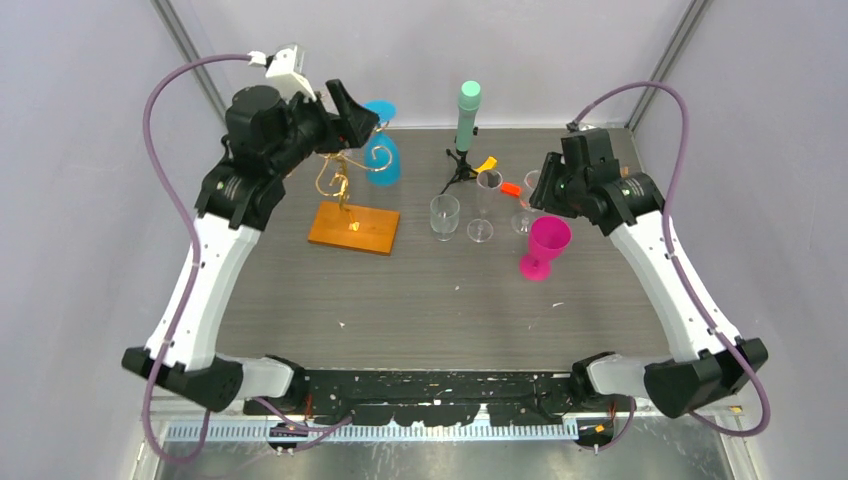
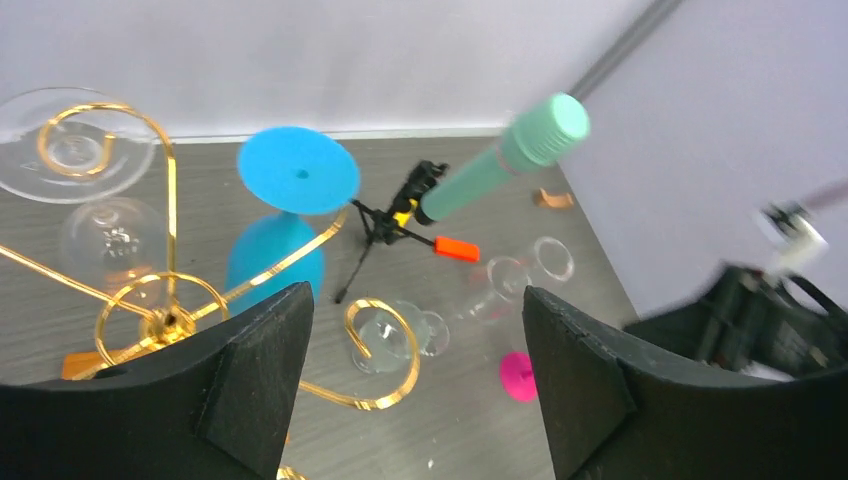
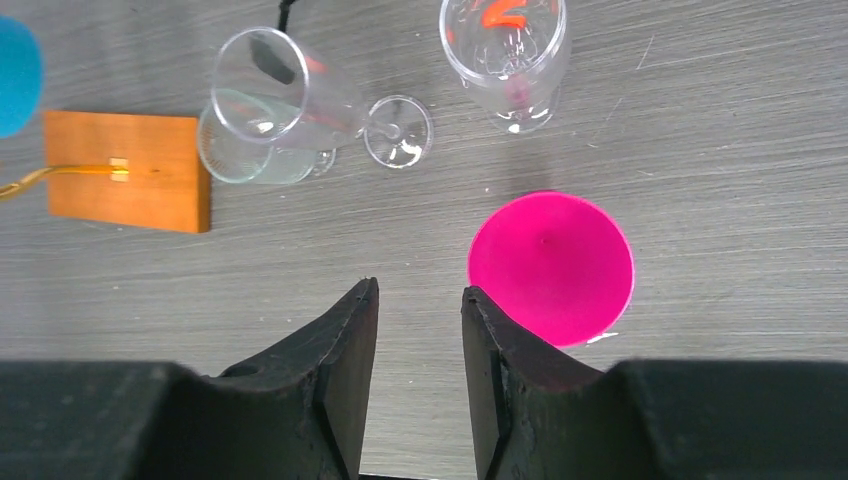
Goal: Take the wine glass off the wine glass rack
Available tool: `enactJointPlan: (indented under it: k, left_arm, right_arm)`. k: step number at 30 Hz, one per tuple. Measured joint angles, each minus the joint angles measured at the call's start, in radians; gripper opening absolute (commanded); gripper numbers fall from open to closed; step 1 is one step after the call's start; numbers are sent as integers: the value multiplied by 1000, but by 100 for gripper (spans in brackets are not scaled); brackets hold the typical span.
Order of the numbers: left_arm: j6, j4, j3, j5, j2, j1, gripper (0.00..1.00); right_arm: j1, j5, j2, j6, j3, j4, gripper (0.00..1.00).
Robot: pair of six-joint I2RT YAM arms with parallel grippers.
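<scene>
Grey wood-grain worktop, pale walls | blue wine glass hangs inverted on wine glass rack, back-left | left tool spread wide, empty | right tool narrowly parted, empty

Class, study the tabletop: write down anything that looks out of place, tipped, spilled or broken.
Nothing looks tipped, spilled or broken. The only strays are a yellow piece and a red-orange piece lying loose on the table beside the black tripod.
</scene>
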Motion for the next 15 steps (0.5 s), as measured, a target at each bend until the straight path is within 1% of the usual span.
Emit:
enactJointPlan:
  k: [5, 11, 15]
  left_arm:
    - [-72, -10, 69, -92, 143, 47, 67]
    - [-125, -52, 159, -115, 262, 150, 69]
    - [-154, -61, 171, -106, 270, 229, 64]
  right_arm:
    - [0, -15, -81, 25, -53, 27, 40]
    - [0, -40, -108, 41, -108, 30, 40]
    - [0, -54, -121, 46, -122, 32, 41]
